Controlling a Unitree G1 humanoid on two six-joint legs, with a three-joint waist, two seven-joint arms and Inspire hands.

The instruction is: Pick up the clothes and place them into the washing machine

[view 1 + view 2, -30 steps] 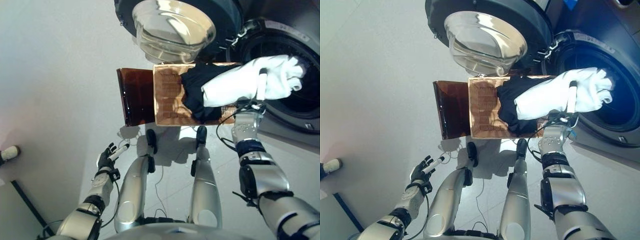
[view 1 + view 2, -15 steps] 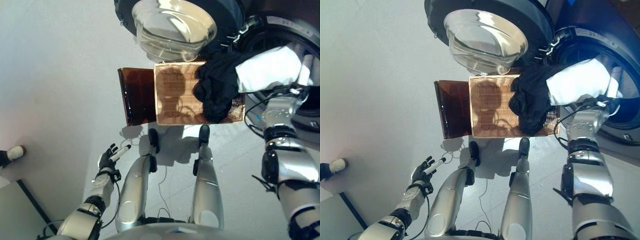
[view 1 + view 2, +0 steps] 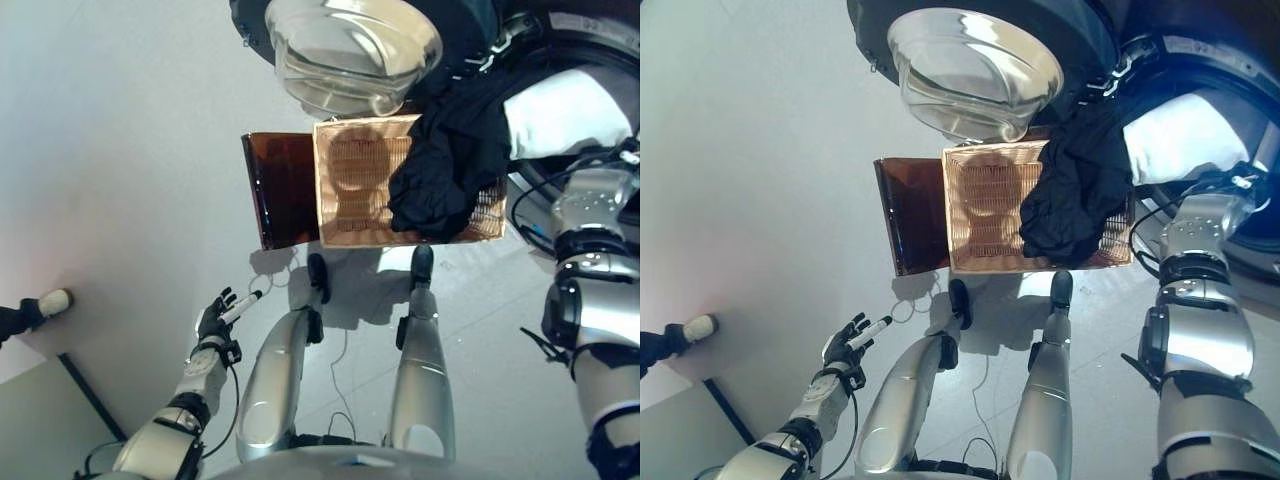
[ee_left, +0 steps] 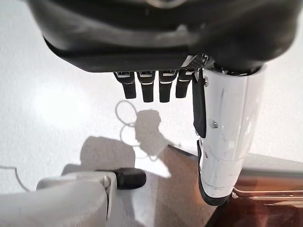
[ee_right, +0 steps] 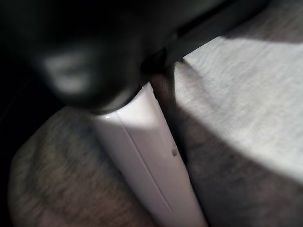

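Note:
My right hand (image 5: 142,142) is shut on a white garment (image 3: 565,110) and holds it at the dark mouth of the washing machine (image 3: 1200,50); its white-covered thumb presses on the cloth. A black garment (image 3: 450,160) hangs from the white one and drapes over the right end of the wicker basket (image 3: 350,190). In the eye views the right wrist shows below the drum and the fingers are hidden by the cloth. My left hand (image 3: 215,320) hangs low at the lower left, open and empty, with its fingers (image 4: 151,87) straight.
The basket rests on a low dark brown box (image 3: 280,190). The machine's open door with its glass bowl (image 3: 350,50) juts out above the basket. A person's shoe (image 3: 50,300) shows on the grey floor at the far left.
My right hand has carried the white garment to the right, into the drum's mouth. The black garment was dragged along to the basket's right end. The left hand has not moved.

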